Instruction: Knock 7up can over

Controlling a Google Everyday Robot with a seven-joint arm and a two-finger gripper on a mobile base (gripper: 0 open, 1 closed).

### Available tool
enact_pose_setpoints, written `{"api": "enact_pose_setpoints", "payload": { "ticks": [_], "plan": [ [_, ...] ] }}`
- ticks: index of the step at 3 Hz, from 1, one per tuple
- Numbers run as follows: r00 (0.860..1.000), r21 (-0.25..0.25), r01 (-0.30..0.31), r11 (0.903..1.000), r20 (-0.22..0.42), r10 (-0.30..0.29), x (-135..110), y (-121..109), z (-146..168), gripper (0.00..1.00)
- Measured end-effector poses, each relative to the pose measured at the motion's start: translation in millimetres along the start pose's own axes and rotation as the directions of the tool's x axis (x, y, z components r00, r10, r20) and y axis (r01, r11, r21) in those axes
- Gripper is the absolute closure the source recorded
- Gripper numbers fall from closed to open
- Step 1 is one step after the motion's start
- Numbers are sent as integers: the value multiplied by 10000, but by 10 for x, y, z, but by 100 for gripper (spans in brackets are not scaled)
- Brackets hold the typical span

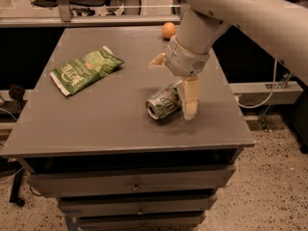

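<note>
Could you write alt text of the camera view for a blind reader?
A 7up can lies on its side on a grey table, with the robot's open gripper right over it. A green crisp bag and an orange lie farther back.
</note>
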State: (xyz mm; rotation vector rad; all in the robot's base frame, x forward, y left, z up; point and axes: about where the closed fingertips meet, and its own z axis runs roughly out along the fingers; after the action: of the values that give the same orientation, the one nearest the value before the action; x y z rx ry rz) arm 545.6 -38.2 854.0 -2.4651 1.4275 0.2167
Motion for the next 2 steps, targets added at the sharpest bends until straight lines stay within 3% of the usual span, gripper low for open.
{"api": "enact_pose_setpoints", "payload": {
  "ticks": [1,2],
  "plan": [
    [9859,970,-1524,9835,850,1444,354,-63,-375,0],
    [9433,2043,-3058,9299,1973,2669,701,-134,-840,0]
  ]
}}
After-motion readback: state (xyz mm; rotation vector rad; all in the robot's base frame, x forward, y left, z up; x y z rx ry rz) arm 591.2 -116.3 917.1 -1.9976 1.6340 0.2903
